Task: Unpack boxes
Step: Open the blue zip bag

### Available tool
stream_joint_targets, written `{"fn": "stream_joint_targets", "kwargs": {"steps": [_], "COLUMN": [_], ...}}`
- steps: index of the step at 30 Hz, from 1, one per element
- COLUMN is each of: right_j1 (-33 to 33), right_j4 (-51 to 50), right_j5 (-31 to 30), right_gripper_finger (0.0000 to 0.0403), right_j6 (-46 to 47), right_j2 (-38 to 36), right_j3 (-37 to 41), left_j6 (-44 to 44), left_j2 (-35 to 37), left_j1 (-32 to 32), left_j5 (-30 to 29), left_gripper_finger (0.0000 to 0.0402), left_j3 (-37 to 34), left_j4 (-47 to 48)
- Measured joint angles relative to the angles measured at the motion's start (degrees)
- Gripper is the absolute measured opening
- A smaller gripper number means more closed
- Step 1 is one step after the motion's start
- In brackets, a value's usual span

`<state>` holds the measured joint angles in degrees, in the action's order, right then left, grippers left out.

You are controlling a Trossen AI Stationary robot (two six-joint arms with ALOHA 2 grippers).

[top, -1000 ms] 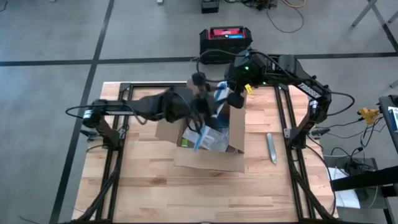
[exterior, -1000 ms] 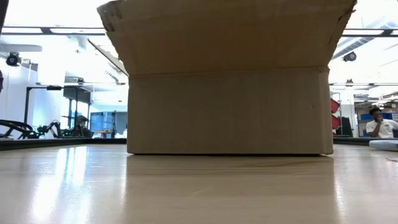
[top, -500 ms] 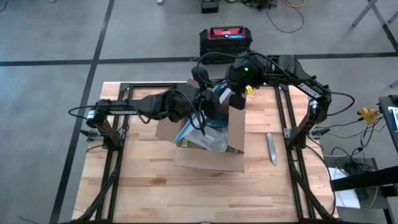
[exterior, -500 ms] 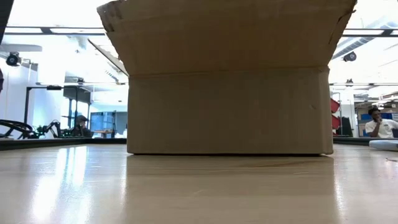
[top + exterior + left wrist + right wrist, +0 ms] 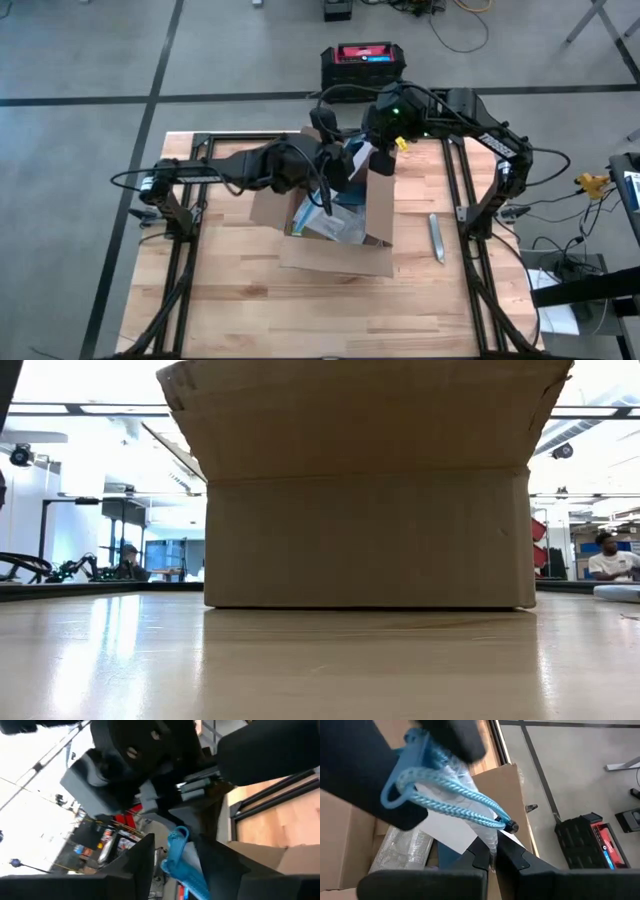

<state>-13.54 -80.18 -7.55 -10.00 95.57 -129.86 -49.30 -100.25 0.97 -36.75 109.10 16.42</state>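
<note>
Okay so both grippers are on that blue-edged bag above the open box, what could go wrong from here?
The right gripper is shut on just a thin edge of the bag, so the plastic could slip out or tear. The left gripper straddles the blue cord; pulling against the other arm might strain it. A dropped bag would likely land back in the cardboard box.
</note>
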Motion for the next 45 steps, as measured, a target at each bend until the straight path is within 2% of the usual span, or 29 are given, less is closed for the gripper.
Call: {"fn": "stream_joint_targets", "kwargs": {"steps": [8,17,24,30,33,35,41,45], "right_j1": [0.00,-1.90,-4.13,-4.00,-3.96,-3.96,-2.51,-1.73], "right_j4": [-0.05,0.32,1.15,-0.09,0.60,1.12,2.35,2.49], "right_j5": [0.04,2.05,14.32,15.39,18.24,20.24,21.00,21.03], "right_gripper_finger": [0.0000,0.0000,0.0000,0.0000,0.0000,0.0000,0.0000,0.0000], "right_j6": [1.08,2.96,4.05,3.52,2.33,2.34,0.72,0.41], "right_j2": [0.02,0.02,0.02,-0.87,-2.05,-2.84,-4.00,-3.96], "right_j3": [0.02,0.02,0.07,0.07,0.04,-0.03,-0.02,0.00], "left_j6": [0.31,-1.29,-0.09,2.08,4.24,9.35,28.86,32.61], "left_j2": [0.00,0.16,0.74,3.00,5.31,7.22,10.47,10.49], "left_j1": [0.14,3.78,4.91,4.85,4.63,3.80,-0.82,-1.77], "left_j5": [0.22,-0.03,-2.37,-4.53,-5.80,-3.70,9.59,13.76], "left_gripper_finger": [0.0012,0.0015,0.0015,0.0015,0.0013,0.0009,0.0004,0.0002], "left_j3": [0.00,0.00,0.00,0.00,-0.06,-0.11,-0.17,-0.48], "left_j4": [-0.17,2.23,9.75,11.81,12.60,13.45,16.43,15.78]}}
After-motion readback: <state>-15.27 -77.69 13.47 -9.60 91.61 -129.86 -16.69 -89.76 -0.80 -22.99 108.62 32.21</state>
